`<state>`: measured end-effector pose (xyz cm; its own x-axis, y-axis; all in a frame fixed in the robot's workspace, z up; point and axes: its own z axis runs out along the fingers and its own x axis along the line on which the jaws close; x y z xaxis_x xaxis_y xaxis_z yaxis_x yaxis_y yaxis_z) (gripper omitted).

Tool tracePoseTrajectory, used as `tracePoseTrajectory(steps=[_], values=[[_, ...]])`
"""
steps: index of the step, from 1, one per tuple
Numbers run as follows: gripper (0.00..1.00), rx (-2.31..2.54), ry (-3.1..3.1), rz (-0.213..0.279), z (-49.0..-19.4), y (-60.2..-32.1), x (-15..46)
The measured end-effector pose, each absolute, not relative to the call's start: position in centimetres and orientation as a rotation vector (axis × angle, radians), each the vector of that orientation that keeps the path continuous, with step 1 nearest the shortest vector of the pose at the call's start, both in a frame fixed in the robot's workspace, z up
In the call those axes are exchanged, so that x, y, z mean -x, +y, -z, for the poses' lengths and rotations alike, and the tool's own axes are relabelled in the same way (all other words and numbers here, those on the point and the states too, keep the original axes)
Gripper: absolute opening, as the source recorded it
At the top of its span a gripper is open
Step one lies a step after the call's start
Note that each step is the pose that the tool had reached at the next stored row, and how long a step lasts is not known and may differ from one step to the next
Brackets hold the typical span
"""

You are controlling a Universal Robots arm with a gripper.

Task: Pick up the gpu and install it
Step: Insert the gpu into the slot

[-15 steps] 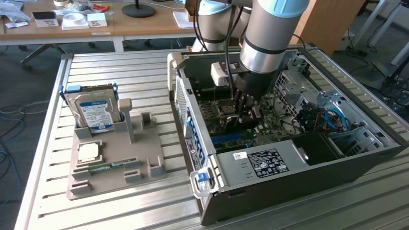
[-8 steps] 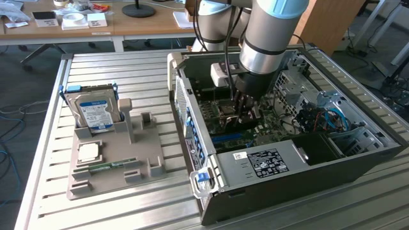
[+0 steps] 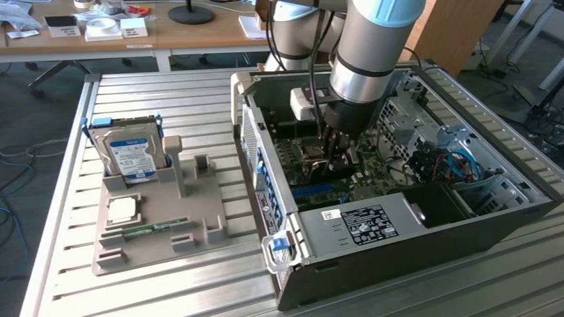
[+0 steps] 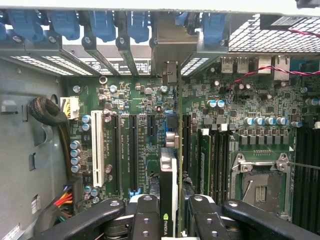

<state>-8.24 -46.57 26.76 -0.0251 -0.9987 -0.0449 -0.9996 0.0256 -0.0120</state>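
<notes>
My gripper [image 3: 339, 157] reaches down into the open computer case [image 3: 401, 228] and is shut on the gpu [image 3: 328, 173]. In the wrist view the gpu [image 4: 170, 167] stands edge-on between the two black fingers [image 4: 146, 212], with a green logo on its near end. Its pale metal bracket [image 4: 172, 42] sits at the case's rear slot openings, between the blue clips. The card runs along the green motherboard [image 4: 150, 107], in line with a slot beside the black expansion slots [image 4: 134, 150]. Whether its edge sits in the slot is hidden by the card itself.
On the grooved metal table [image 3: 176, 99], at the exterior view's left, a grey holder [image 3: 207, 231] carries a hard drive [image 3: 132, 155], a processor chip [image 3: 121, 210] and a memory stick [image 3: 145, 230]. Inside the case are a white slot [image 4: 97, 150], the processor socket [image 4: 260, 182] and cable bundles [image 4: 47, 112].
</notes>
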Motion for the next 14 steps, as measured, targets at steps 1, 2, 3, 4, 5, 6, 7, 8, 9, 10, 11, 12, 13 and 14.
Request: tracePoseTrajectory(steps=[1,2,3,4,5,6,7,8,9,10,11,12,13,14], values=[[0.27,2.165,2.22,-0.035,-26.76,-46.57,8.24],[0.27,2.165,2.22,-0.035,-26.77,-46.57,8.24],[0.27,2.165,2.22,-0.035,-26.77,-46.57,8.24],[0.27,2.165,2.22,-0.035,-26.77,-46.57,8.24],[0.27,2.165,2.22,-0.035,-26.77,-46.57,8.24],[0.27,2.165,2.22,-0.035,-26.77,-46.57,8.24],[0.27,2.165,2.221,-0.035,-26.77,-46.55,8.24],[0.27,2.165,2.221,-0.035,-26.77,-46.55,8.23],[0.27,2.165,2.221,-0.034,-26.77,-46.55,8.23],[0.27,2.165,2.221,-0.035,-26.77,-46.55,8.24],[0.27,2.165,2.221,-0.034,-26.77,-46.55,8.25],[0.27,2.165,2.221,-0.035,-26.77,-46.54,8.25],[0.27,2.165,2.221,-0.034,-26.77,-46.54,8.25],[0.27,2.165,2.221,-0.035,-26.77,-46.54,8.28]])
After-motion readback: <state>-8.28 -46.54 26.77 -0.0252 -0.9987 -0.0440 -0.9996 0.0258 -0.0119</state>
